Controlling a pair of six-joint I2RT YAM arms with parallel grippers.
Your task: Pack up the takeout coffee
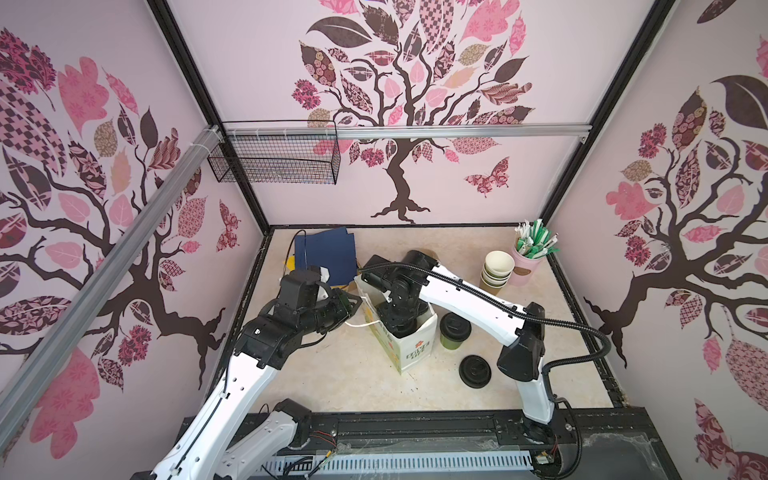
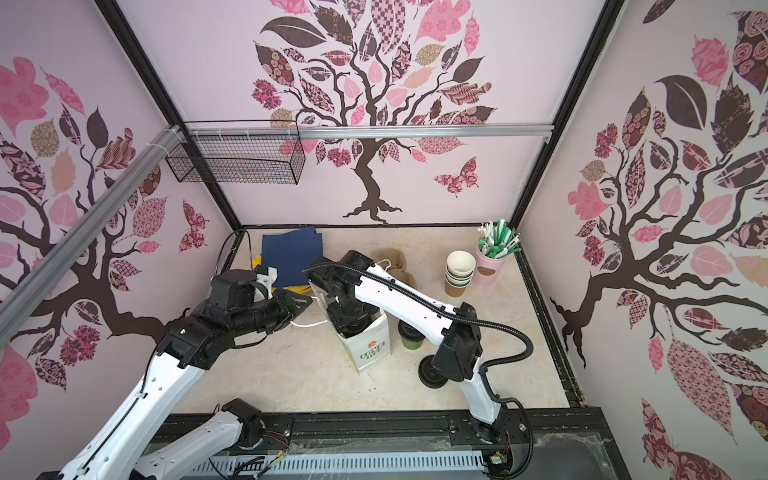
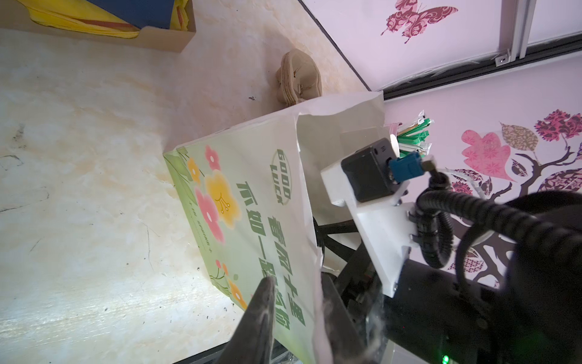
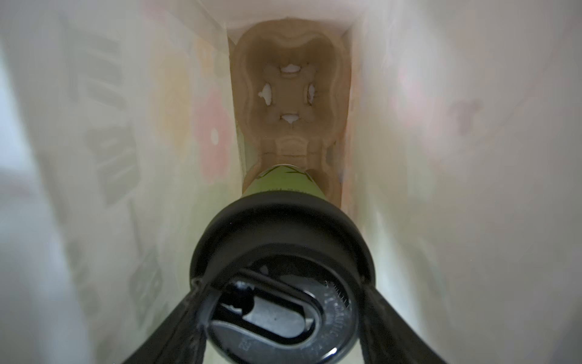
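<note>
Right tool (image 4: 285,282) is clamped on a lidded green cup (image 4: 283,189) inside the bag (image 1: 411,353), whose rim is straddled by the left tool (image 3: 296,283), grip not discernible

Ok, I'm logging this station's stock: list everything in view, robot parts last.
paper bag: one, white, green print, upright at table centre.
lidded cups: two, olive green, black lids; one inside the bag, one on the table right of it.
pulp carriers: beige; one on the bag's floor, a stack behind the bag.
loose lid: black, near the table cup; count unclear.
nested cups: about four, green and brown, back right.
pink holder: one, holding green-white wrapped sticks, back right corner.
napkins: navy over yellow, back left.
wire basket: one, black, on the wall rail.
left gripper: jaws apart astride the bag's wall.
right gripper: closed on the bagged cup's lid.
</note>
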